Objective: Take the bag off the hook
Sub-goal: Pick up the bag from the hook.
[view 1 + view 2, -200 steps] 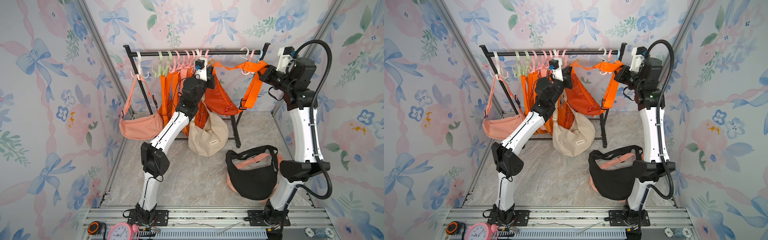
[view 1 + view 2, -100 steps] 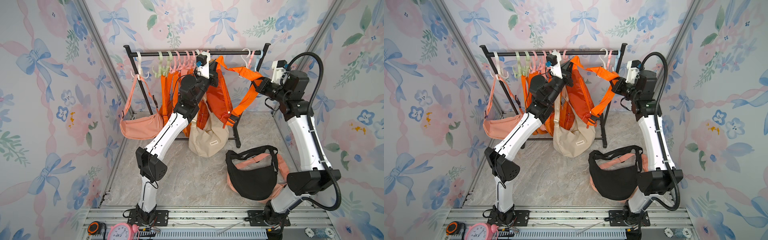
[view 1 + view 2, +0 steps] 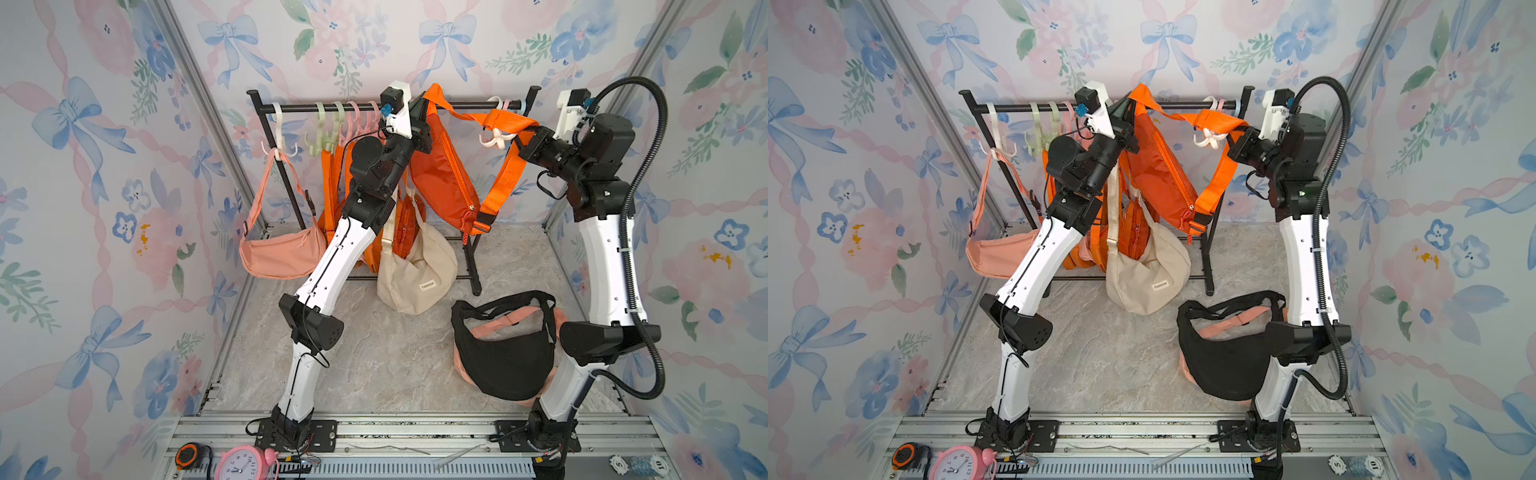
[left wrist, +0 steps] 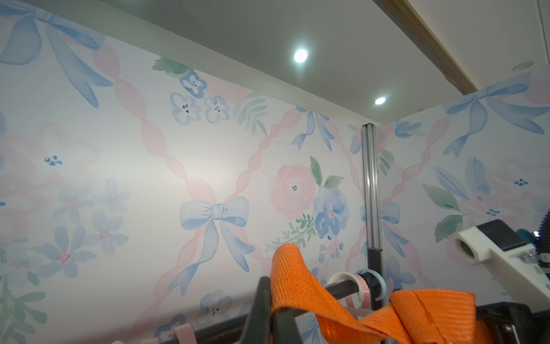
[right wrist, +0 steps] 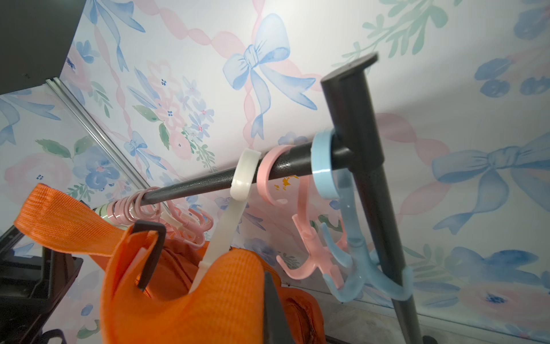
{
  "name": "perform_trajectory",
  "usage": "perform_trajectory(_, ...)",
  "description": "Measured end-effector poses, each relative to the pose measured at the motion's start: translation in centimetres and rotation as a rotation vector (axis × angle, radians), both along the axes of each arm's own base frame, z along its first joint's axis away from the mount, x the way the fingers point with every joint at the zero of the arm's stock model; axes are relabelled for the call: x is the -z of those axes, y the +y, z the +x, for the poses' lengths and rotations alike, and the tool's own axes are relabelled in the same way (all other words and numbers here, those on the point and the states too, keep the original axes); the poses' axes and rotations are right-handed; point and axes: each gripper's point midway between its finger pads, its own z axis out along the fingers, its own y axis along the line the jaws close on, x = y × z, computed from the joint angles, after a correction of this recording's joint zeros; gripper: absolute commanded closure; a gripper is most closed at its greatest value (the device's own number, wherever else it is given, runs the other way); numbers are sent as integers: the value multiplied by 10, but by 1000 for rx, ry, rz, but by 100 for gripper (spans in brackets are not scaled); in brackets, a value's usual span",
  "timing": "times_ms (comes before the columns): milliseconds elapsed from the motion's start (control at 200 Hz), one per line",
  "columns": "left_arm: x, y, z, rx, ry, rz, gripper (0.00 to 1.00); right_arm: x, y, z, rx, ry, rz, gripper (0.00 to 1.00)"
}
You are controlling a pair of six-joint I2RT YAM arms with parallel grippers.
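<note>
**Two tools on one strap, hook not yet cleared**

Both top views show the left tool [image 3: 422, 109] raised above the black metal rail [image 3: 332, 107]. It is clenched on the orange webbing strap [image 3: 465, 116] of the orange nylon sling bag [image 3: 446, 174]. The bag's body hangs in the air below that tool, in front of the rail and clear of the floor. The strap runs across to the right tool [image 3: 524, 139], which meets it just beside the white plastic hook [image 3: 494, 139]. There the strap humps over the hook's prongs, then drops to the bag's lower end.

Left wrist view: the strap [image 4: 291, 286] is pinched between the dark fingers [image 4: 262, 300] and folds over them, with the rail behind.

Right wrist view: the hook's [image 5: 221, 238] stem goes down into a bunched fold of strap [image 5: 232, 297] beside one finger [image 5: 272, 300]. The second finger is hidden, yet the tool looks closed on that fold.

As I judge it, the lift-off step is in hand. Next, the right tool should carry its fold up and off the prong tips, while the left bears the bag's weight.
</note>
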Motion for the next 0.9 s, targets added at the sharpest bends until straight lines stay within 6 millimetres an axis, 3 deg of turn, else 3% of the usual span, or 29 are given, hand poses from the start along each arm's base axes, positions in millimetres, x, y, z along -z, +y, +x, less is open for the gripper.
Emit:
perform_trajectory(45, 0, 0, 0, 0, 0, 0, 100, 0, 1, -1, -6, 4, 6, 74)
perform_trajectory(110, 0, 0, 0, 0, 0, 0, 100, 4, 2, 0, -11, 14, 5, 74)
perform_trajectory(135, 0, 0, 0, -1, 0, 0, 100, 9, 2, 1, -11, 25, 4, 81)
perform_trajectory(175, 0, 0, 0, -1, 1, 1, 100, 19, 2, 3, -11, 46, -2, 100)
perform_trajectory(290, 2, -1, 2, 2, 10, 3, 100, 50, 2, 11, -10, 122, 3, 100)
perform_trajectory(400, 5, -2, 3, 4, 16, 4, 100, 66, 2, 16, -9, 161, 2, 99)
perform_trajectory(765, 11, -5, 6, 6, 35, 17, 100, 65, -2, 15, 4, 150, -17, 100)
perform_trajectory(900, 25, -15, 7, 18, 69, 52, 100, 50, -4, -1, 12, 124, -25, 100)
